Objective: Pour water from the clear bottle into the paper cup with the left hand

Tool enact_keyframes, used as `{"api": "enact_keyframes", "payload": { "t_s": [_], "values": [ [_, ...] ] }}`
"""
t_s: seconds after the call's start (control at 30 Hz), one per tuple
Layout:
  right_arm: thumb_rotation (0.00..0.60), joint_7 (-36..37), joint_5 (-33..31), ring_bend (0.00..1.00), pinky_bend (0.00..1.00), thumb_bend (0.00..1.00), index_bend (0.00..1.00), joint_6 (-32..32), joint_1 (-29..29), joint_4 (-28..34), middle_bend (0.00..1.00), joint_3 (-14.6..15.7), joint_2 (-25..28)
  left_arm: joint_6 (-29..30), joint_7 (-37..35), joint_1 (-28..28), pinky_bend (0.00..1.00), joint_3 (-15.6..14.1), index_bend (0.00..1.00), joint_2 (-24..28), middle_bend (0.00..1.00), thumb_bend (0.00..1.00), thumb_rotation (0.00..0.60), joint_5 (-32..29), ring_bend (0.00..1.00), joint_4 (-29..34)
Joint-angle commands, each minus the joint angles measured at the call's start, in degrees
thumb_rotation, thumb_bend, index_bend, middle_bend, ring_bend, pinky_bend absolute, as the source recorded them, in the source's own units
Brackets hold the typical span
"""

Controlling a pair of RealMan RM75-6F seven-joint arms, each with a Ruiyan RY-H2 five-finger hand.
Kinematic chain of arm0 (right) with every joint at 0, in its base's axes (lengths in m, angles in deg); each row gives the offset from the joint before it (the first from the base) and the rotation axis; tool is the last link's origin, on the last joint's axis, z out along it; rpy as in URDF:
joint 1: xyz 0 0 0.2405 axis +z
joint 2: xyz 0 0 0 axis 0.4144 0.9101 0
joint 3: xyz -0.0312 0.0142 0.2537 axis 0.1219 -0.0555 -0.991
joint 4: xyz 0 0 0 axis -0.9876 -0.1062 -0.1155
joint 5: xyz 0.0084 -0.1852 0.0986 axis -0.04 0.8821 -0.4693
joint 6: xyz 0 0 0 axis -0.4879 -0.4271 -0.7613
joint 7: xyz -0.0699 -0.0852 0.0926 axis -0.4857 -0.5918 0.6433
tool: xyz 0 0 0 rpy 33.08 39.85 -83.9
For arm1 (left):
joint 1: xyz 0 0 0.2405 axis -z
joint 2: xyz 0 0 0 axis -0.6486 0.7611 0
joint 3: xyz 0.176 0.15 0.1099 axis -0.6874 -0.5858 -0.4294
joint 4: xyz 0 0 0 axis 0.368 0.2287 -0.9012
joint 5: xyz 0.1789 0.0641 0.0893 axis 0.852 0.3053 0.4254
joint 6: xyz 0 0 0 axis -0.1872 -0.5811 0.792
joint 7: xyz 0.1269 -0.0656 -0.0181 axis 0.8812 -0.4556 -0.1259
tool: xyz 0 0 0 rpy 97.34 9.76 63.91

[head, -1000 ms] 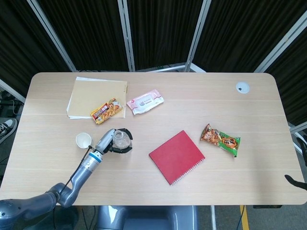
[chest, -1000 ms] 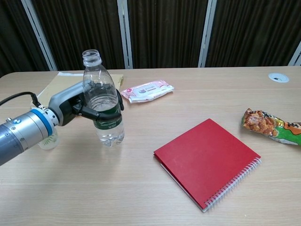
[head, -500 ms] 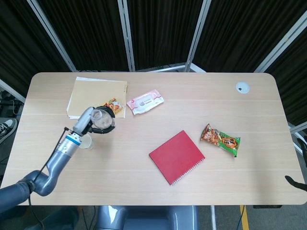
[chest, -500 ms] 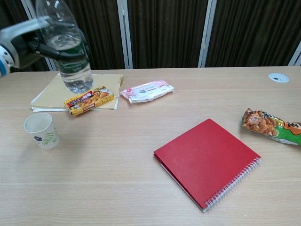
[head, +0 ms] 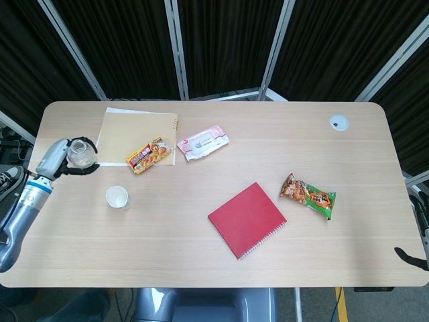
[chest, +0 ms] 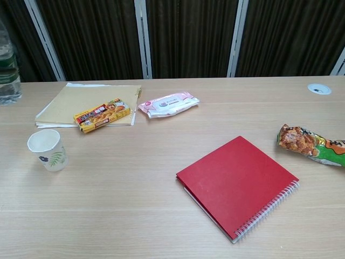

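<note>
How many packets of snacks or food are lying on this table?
2: a yellow-orange flat box lying partly on the tan folder, and an orange-green crinkly bag at the right. The pink pack looks like wipes.

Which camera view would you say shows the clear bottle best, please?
The head view: the whole clear bottle shows from above, gripped by the left hand. The chest view catches only a sliver of it at the left edge.

The left hand (head: 59,161) holds the bottle (head: 79,153) up at the table's (head: 201,268) left edge, left of the folder (head: 134,131) bearing the snack box (head: 147,155), with the paper cup (head: 116,196) nearer and rightward, the notebook (head: 247,219) mid-table
</note>
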Motion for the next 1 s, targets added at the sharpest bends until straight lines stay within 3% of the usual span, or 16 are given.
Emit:
{"api": "enact_keyframes", "payload": {
  "t_s": [0.03,0.33,1.0],
  "values": [
    [0.6,-0.39,-0.21,0.0,0.0,0.0,0.0,0.21,0.09,-0.13,0.0,-0.01,-0.14,-1.14,-0.72,-1.36,0.41,-4.05,0.57,-1.64,0.46,0.45,0.6,2.81,0.38,-7.3],
    [0.6,-1.97,-0.58,0.0,0.0,0.0,0.0,0.31,0.06,-0.53,0.0,0.09,-0.86,-0.21,2.74,-2.16,0.41,-7.79,0.58,-8.71,0.47,0.45,0.6,5.93,0.38,-21.25],
    [0.6,-3.63,-1.15,0.0,0.0,0.0,0.0,0.06,-0.27,-0.97,0.0,0.19,-1.49,3.4,20.35,-0.79,0.41,-11.37,0.59,-15.11,0.47,0.45,0.6,10.48,0.38,-30.77]
  ]
}}
